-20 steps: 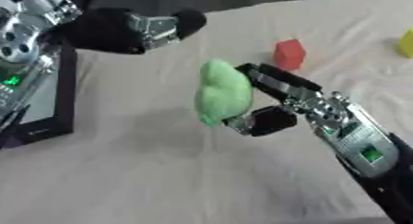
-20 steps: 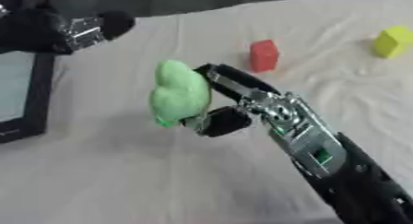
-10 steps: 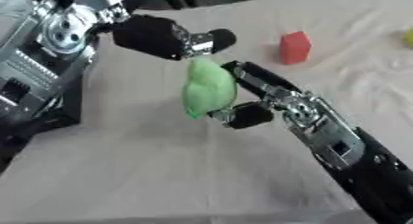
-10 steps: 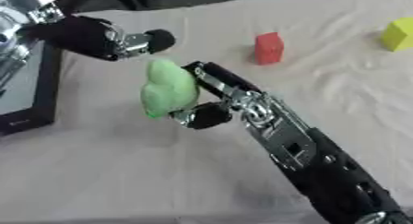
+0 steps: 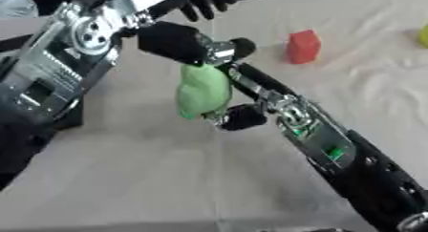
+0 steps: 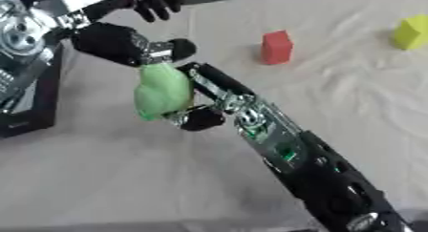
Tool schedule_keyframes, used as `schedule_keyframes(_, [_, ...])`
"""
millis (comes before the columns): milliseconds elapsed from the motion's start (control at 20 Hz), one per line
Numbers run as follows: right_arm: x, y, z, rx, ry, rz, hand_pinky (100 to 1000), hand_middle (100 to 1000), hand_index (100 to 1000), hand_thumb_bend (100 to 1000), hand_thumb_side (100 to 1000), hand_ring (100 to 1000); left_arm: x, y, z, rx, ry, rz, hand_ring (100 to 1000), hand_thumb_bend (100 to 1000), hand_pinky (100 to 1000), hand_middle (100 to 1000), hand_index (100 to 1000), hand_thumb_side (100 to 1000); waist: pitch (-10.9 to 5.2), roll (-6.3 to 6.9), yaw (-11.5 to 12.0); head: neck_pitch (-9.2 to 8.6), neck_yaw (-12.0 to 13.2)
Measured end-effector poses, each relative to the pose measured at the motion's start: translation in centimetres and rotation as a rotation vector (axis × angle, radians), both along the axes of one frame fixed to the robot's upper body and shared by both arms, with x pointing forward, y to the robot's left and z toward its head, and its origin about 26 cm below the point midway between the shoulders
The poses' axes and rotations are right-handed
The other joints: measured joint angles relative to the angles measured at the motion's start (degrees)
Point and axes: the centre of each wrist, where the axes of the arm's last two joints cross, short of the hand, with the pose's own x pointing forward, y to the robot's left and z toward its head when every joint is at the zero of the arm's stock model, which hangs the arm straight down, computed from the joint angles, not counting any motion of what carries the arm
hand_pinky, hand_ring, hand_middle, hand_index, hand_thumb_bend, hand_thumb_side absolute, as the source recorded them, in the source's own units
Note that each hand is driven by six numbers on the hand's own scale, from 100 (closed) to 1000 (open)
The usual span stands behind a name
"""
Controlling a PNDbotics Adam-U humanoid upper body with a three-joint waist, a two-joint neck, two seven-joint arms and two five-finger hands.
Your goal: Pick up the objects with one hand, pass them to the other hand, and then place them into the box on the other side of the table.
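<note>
Above the table's middle-left: I have the green soft object [image 5: 203, 90] held clear of the cloth, between my two hands.

Right hand [image 5: 242, 112]: curled round the green soft object from the right and below, thumb under its lower end, long fingers [image 5: 251, 78] running up its back.

Left hand [image 5: 180, 40]: a second ago it hung back near the table's left edge; half a second ago it was closing in; now its fingertips [image 5: 238, 47] are above the green soft object, not yet touching it. They have not closed on it.

What changed: the gap between the hands has narrowed, and the object has come down and drifted leftward toward the left hand.

Meaning for the task: I judge this to be the approach to the handover, since my right hand has not let go.

Box [image 6: 33, 116]: dark, at the table's left edge, partly behind my left arm. That is where the object goes after the pass.

Waiting: red block [image 6: 276, 47] toward the far edge and yellow block [image 6: 412, 32] by the far right corner, both untouched.
</note>
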Motion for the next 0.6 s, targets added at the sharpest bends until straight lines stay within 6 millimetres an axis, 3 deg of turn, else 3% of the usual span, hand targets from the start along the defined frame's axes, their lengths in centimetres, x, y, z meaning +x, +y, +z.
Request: schedule_keyframes(600, [-0.9,1.5,-0.3,-0.02,-0.007,0.075,752,599,680,100,137,757,1.7,0.1,-1.2,0.072,0.064,0.06,761,508,784,743,831,520,-0.05,-0.26,-0.1,0.04,0.1])
